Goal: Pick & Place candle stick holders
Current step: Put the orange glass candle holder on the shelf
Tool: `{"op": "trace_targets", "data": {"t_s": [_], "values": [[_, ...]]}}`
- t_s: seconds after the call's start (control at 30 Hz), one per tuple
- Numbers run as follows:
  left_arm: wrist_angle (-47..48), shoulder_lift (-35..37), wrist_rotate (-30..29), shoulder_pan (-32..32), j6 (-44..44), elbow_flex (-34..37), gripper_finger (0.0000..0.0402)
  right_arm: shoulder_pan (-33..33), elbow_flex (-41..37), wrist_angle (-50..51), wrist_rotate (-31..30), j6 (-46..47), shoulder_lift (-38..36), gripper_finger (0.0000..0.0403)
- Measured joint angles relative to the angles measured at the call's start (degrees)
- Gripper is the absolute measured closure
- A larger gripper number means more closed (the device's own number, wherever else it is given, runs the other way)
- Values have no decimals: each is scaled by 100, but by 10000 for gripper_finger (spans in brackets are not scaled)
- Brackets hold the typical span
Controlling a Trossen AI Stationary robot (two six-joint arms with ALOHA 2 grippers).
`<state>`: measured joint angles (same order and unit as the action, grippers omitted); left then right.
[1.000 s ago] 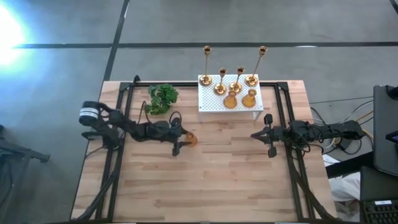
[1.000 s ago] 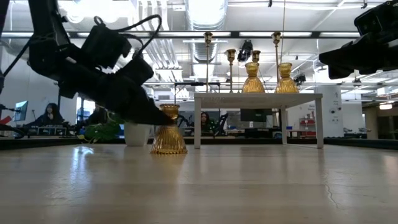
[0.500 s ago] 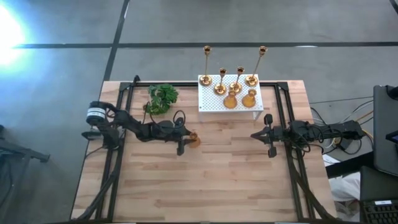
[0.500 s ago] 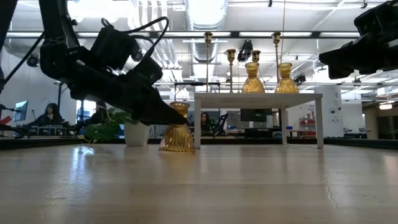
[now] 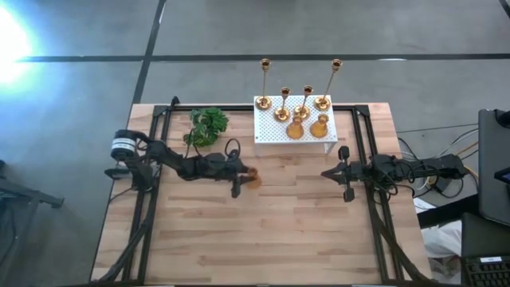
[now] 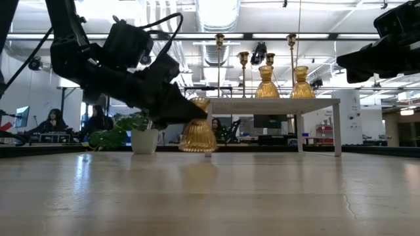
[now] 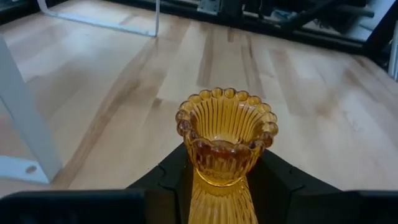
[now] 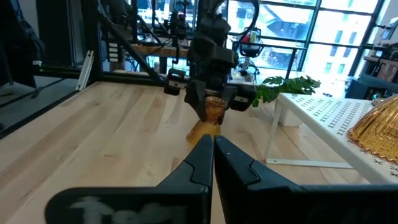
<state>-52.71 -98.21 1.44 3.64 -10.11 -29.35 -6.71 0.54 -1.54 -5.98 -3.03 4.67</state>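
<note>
My left gripper (image 5: pixel 244 178) is shut on a short squat ribbed gold candle stick holder (image 7: pixel 227 134) near the table's middle, left of the white perforated stand (image 5: pixel 293 131). The holder also shows in the low view (image 6: pixel 198 131). On the stand are four thin-stemmed gold holders (image 5: pixel 303 100) on their round bases and two squat holders (image 5: pixel 307 126). My right gripper (image 5: pixel 327 172) is shut and empty, waiting at the table's right side. My left gripper pinches the squat holder's narrow neck (image 7: pixel 217 173), just under its flared scalloped rim, between its two fingers (image 7: pixel 171 180). The fingers come from the table's left, slanting down. The holder is slightly tilted, its base (image 6: pixel 198 145) lifted a little clear of the table.
A green leafy plant in a white pot (image 5: pixel 209 125) stands at the back left, beside the stand. Black rails (image 5: pixel 151 199) run along the table's left and right sides. People sit in the room beyond the table (image 6: pixel 51 121).
My left gripper has gone toward the table's right edge and a little up, and has closed on the squat holder. The holder stood with its base on the table before; now it is lifted just clear and nearer the stand.
</note>
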Motion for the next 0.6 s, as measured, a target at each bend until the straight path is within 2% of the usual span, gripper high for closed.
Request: {"op": "trace_targets", "data": {"t_s": [0.13, 0.33, 0.6], "values": [[228, 183, -6, 0, -43, -177, 278, 1, 0, 0, 0, 0, 0, 394], [1490, 671, -102, 29, 206, -686, 278, -1, 0, 0, 0, 1, 0, 394], [2310, 1058, -333, 306, 527, -1452, 278, 0, 0, 0, 0, 1, -3, 394]]}}
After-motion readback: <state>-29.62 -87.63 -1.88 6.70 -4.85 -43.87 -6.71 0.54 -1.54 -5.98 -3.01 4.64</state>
